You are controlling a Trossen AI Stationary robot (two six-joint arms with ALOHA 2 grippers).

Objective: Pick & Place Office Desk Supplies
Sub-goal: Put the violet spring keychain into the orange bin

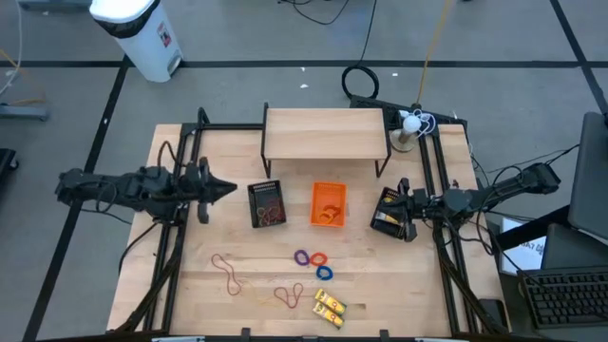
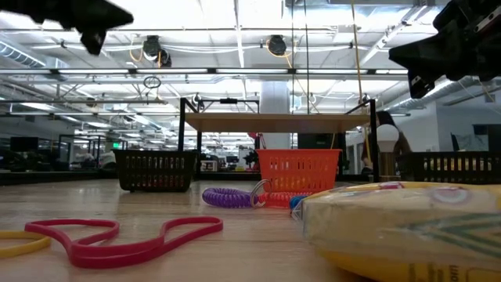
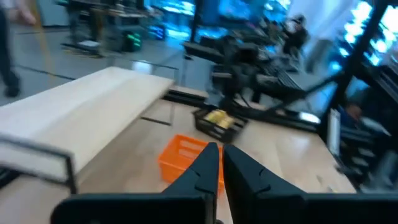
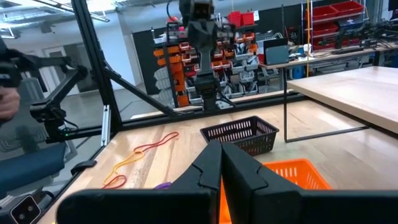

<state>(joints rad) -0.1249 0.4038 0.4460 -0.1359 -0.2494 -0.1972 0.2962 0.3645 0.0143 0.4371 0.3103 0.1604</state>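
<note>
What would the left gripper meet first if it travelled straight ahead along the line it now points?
Likely nothing at once: the shut left gripper points right, above the table. The black basket and orange basket lie ahead, probably below its line; height is unclear.

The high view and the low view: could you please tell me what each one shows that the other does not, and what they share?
Only the high view shows the rubber bands inside the left black basket and the right black basket's yellow contents. Only the low view shows the room's ceiling lights beyond the table, with a yellow packet looming close. Both show the orange basket, the purple ring and the wooden shelf.
</note>
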